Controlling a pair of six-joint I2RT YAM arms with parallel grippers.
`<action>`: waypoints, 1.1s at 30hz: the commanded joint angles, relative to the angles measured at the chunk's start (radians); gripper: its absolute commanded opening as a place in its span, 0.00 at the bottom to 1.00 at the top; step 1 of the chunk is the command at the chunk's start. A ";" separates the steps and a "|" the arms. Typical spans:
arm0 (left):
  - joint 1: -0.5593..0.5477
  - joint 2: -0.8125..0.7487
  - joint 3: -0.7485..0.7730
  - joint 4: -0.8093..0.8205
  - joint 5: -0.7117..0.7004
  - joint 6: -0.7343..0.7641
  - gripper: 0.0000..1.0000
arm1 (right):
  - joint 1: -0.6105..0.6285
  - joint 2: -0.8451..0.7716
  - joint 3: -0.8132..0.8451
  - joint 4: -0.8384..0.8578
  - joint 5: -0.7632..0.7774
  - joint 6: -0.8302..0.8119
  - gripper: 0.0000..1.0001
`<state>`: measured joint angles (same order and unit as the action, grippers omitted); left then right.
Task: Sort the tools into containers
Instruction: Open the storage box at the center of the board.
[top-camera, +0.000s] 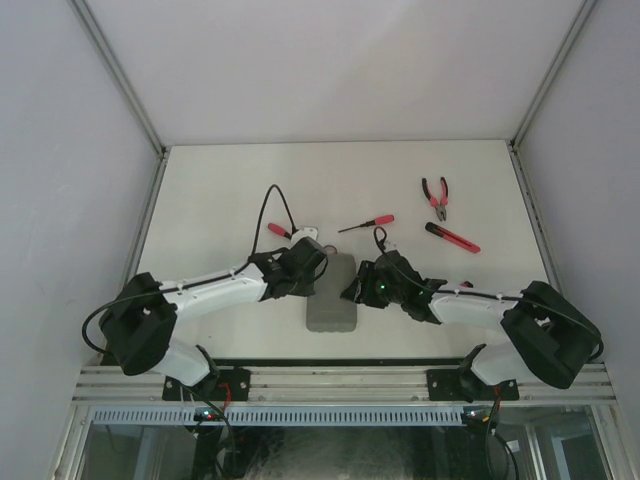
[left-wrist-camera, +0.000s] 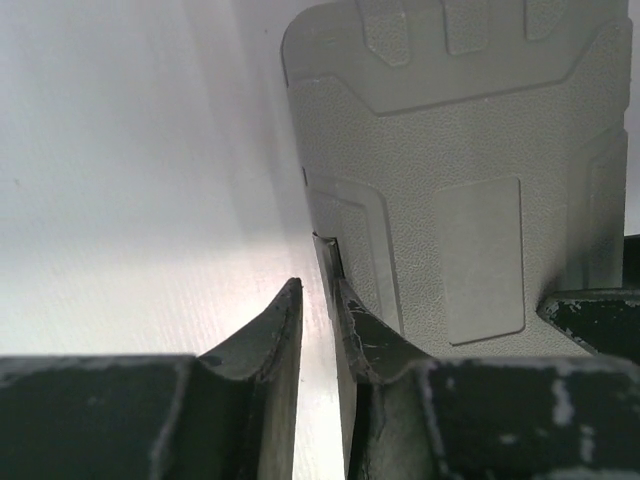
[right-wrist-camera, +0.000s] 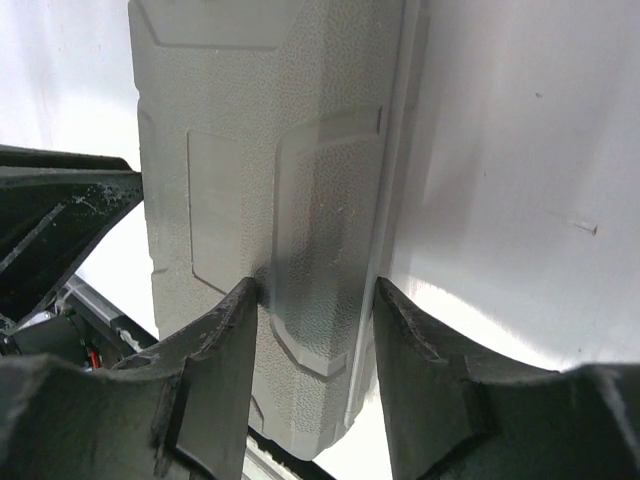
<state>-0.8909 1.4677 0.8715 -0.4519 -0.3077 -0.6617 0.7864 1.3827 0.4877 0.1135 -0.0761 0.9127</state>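
The grey container (top-camera: 332, 305) lies closed at the near middle of the table, between my two grippers. My left gripper (top-camera: 317, 267) is at its left edge. In the left wrist view its jaws (left-wrist-camera: 318, 285) stand a narrow slit apart with only bare table between them, the right finger against the case's (left-wrist-camera: 450, 150) rim. My right gripper (top-camera: 357, 287) is at the case's right side, closed on it; its fingers (right-wrist-camera: 316, 285) grip the case (right-wrist-camera: 250, 120) along that edge. The tools lie behind: red-handled pliers (top-camera: 436, 197), a red-black stick tool (top-camera: 452, 237), one screwdriver (top-camera: 366, 224) and another (top-camera: 280, 231).
A small white piece (top-camera: 307, 232) of the left arm's wrist shows beside the left screwdriver under the left arm's black cable (top-camera: 264, 205). White walls close in the table on the left, right and back. An aluminium rail (top-camera: 340, 380) runs along the near edge.
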 joint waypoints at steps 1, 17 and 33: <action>-0.016 0.048 0.025 -0.089 0.023 0.064 0.21 | 0.010 0.115 -0.024 -0.171 0.168 -0.057 0.27; 0.036 0.007 -0.048 -0.086 0.016 0.073 0.16 | -0.007 0.238 -0.024 -0.147 0.190 -0.061 0.16; 0.106 -0.070 -0.175 -0.077 0.025 0.062 0.00 | -0.008 0.292 -0.024 -0.121 0.184 -0.060 0.14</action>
<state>-0.8093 1.3842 0.7742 -0.3820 -0.3225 -0.6109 0.7811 1.5639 0.5343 0.3328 -0.0120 0.9340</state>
